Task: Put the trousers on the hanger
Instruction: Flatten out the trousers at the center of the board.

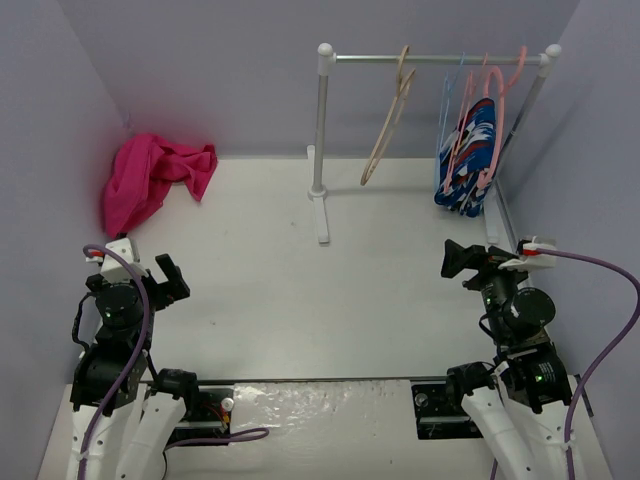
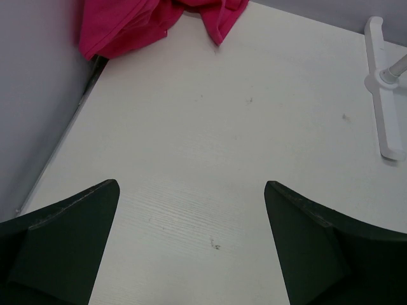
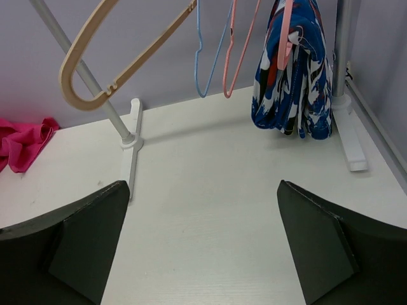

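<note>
The magenta-pink trousers (image 1: 150,180) lie crumpled in the far left corner of the table against the wall; they also show in the left wrist view (image 2: 146,22) and at the left edge of the right wrist view (image 3: 22,143). The pale wooden hanger (image 1: 388,115) hangs from the rail of the white rack, seen closer in the right wrist view (image 3: 114,57). My left gripper (image 1: 165,280) is open near the left front, well short of the trousers, with bare table between its fingers (image 2: 70,235). My right gripper (image 1: 462,258) is open at the right, below the rack, holding nothing.
The white rack (image 1: 322,140) stands at the back, its foot (image 2: 385,108) reaching forward onto the table. On its rail also hang a thin blue wire hanger (image 3: 206,57), salmon-pink hangers (image 3: 238,51) and a blue patterned garment (image 1: 468,160). Grey walls close in both sides.
</note>
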Controlling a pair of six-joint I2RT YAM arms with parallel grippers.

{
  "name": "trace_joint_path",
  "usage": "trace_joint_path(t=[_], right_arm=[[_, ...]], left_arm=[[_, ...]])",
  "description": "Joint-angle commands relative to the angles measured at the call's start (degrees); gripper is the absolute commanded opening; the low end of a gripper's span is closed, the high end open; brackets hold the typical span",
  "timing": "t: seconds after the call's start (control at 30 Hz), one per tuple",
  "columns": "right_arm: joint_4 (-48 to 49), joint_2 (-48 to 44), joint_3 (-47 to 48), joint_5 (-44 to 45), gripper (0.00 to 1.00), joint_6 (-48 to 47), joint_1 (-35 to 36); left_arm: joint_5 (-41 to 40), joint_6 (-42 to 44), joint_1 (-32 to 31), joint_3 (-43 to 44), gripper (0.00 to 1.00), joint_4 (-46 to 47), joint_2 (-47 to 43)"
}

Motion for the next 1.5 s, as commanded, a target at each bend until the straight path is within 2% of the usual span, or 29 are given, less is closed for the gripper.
trace_joint_path(t=[0.0,0.23,0.4,0.57,0.77,1.03,1.13,1.33,1.47], right_arm=[[5.0,0.7,0.8,1.0,1.00,0.7,0.5],[4.7,-0.2,0.4,3.1,1.00,3.0,0.5],[4.3,1.1,0.1,3.6,1.00,5.0,0.5],[2.9,4.6,0.5,1.3,1.00,6.2,0.5],[2.6,8.3,1.1,-4.2,1.00,7.4,0.6],[2.6,9.3,1.3,-8.3,1.00,8.2,0.8],[2.5,9.2,1.2,-9.3,1.00,7.7,0.9],[2.6,8.2,0.1,-10.8,1.00,5.7,1.5],[2.6,7.8,-0.7,-11.4,1.00,5.2,1.8]], left_arm=[[-0.1,-0.6,0.1,-0.1,0.97,4.0,1.4],[1.5,-0.9,0.1,0.0,0.97,3.8,4.3],[2.2,-1.9,0.1,0.8,0.97,3.3,10.6],[3.8,-4.1,0.1,4.4,0.97,4.2,20.3],[3.6,-8.7,0.6,9.1,0.97,16.1,35.8],[-4.1,-10.5,3.6,30.1,0.97,27.2,69.8],[-3.8,-10.1,5.2,39.6,0.97,27.2,82.9],[-5.4,-9.4,7.1,55.4,0.97,27.1,98.9],[-6.3,-9.4,9.2,63.5,0.89,27.2,107.3]])
